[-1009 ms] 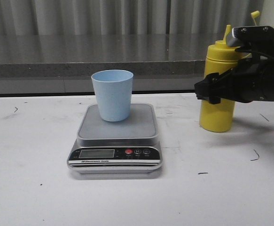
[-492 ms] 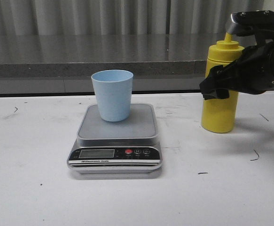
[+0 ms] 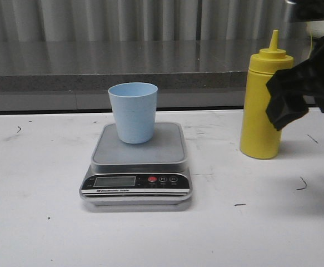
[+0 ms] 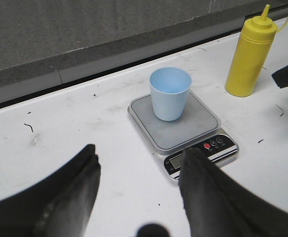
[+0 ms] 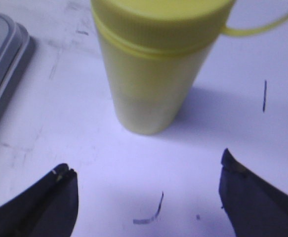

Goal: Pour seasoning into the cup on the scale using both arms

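Observation:
The pale blue cup [image 3: 133, 112] stands upright on the grey platform of the scale [image 3: 138, 161] at the table's middle; both also show in the left wrist view, cup [image 4: 170, 93] and scale [image 4: 183, 129]. The yellow seasoning bottle [image 3: 263, 100] stands upright on the table to the right, free of any grip; it shows in the right wrist view [image 5: 156, 64]. My right gripper [image 3: 287, 105] is open and empty just right of the bottle, its fingers apart in the wrist view [image 5: 146, 192]. My left gripper [image 4: 139, 173] is open and empty, short of the scale.
A grey stone ledge [image 3: 95, 67] runs along the back of the white table. Small dark marks [image 3: 302, 183] dot the tabletop. The bottle's thin cap tether [image 5: 262, 24] loops off to the side.
My right gripper has let go of the bottle and drawn back to the right and up. The bottle now stands alone on the table.

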`<state>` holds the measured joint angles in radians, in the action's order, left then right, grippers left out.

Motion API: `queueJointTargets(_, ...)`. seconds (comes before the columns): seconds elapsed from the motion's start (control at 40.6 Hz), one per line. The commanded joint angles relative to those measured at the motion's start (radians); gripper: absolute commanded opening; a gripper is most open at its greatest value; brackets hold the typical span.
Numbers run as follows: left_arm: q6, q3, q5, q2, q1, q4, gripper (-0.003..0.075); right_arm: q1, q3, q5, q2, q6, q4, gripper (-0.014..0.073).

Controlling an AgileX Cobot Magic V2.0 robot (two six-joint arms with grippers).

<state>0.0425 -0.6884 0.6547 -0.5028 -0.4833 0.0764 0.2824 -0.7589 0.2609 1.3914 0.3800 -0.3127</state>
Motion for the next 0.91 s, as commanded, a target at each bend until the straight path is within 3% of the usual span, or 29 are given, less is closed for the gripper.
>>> queueJointTargets(0.0, 0.0, -0.024, -0.085, -0.004, -0.007, -0.005, 0.0366, 0.016, -0.025, 0.152, -0.106, -0.003, 0.029, 0.0601)
queueJointTargets(0.123, 0.0, -0.024, -0.085, -0.004, -0.007, -0.005, 0.0366, 0.023, -0.025, 0.346, -0.202, -0.071, 0.075, 0.0601)
queueJointTargets(0.345, 0.0, -0.024, -0.085, -0.004, -0.007, -0.005, 0.0366, 0.023, -0.026, 0.539, -0.385, -0.354, 0.313, 0.0601)
queueJointTargets(0.443, 0.0, -0.024, -0.085, -0.004, -0.007, -0.005, 0.0366, 0.023, -0.026, 0.551, -0.474, -0.427, 0.351, 0.0601)
queueJointTargets(0.886, 0.0, -0.024, -0.085, -0.004, -0.007, -0.005, 0.0366, 0.023, -0.021, 0.578, -0.828, -0.453, 0.349, 0.0601)
